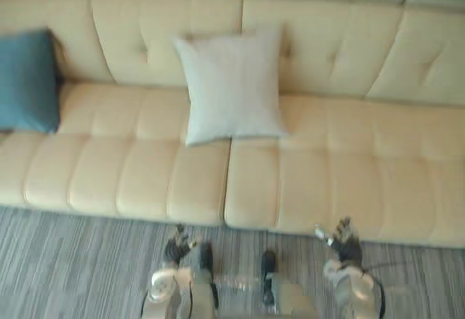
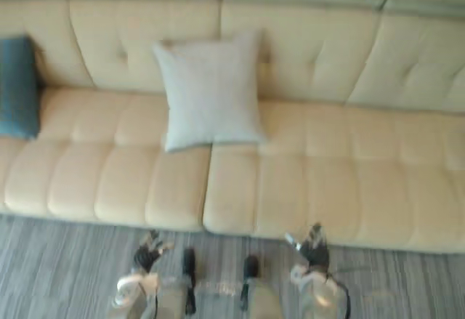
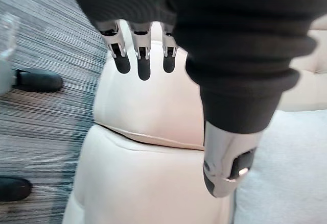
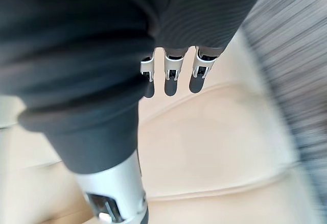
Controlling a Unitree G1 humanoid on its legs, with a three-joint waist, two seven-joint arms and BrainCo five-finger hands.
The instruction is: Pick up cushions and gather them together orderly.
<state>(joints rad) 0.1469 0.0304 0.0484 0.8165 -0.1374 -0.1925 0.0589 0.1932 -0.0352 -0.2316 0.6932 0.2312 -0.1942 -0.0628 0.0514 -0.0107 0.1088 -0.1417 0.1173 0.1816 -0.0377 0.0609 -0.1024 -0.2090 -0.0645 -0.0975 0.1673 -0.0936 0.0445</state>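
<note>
Near the front edge of the sofa (image 1: 349,166), the left hand (image 1: 176,248) and right hand (image 1: 346,243) hang empty with fingers loosely spread, while the white cushion (image 1: 231,86) leans upright on the backrest far beyond them, closer to the left hand, and the teal cushion (image 1: 27,79) sits far left.

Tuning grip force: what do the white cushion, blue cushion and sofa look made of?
The white cushion looks like matte woven fabric: no sheen, soft bowed edges. The blue cushion also reads as matte cloth, weave too blurred to tell. The sofa is probably cream leather or faux leather: smooth tufted panels, faint sheen, piped seams.
</note>
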